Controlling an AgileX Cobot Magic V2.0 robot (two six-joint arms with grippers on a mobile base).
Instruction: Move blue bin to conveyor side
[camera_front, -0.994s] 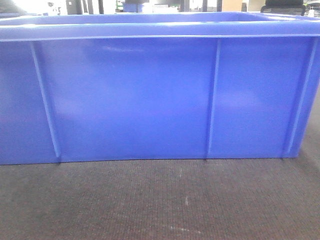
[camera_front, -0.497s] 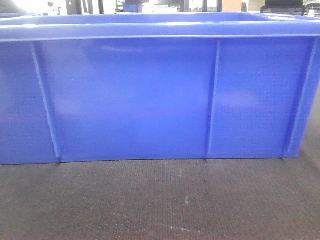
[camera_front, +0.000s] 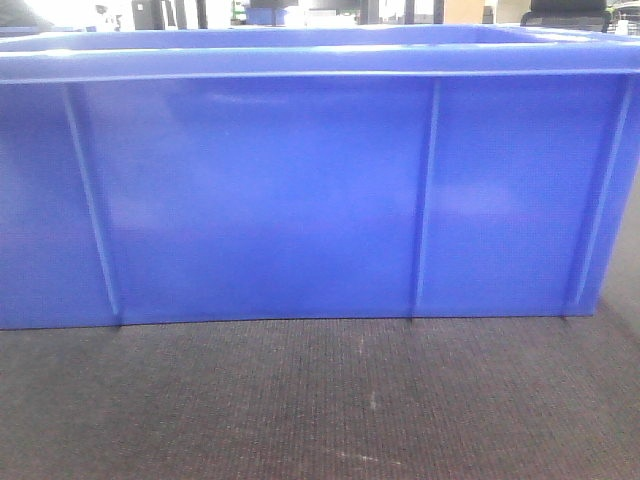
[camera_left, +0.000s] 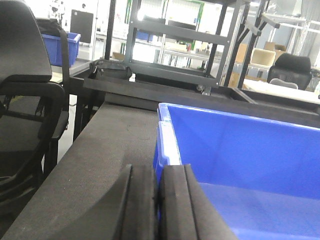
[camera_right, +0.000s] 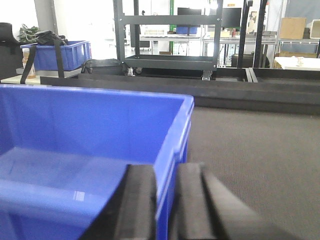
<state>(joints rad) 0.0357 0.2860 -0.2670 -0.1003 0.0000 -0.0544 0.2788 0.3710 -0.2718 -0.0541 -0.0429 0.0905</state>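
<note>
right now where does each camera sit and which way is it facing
Front view: low on the belt, facing the blue bin's long wall; no robot part shows.
Left wrist view: behind the left gripper, looking along the bin's left end rim; fingers pinch the rim.
Right wrist view: behind the right gripper, fingers straddling the right end rim.
All three share the bin and belt.

A black office chair (camera_left: 25, 95) fills the left of the left wrist view. Behind, a dark metal shelf rack (camera_right: 170, 37) stands against bright windows, upper centre.
</note>
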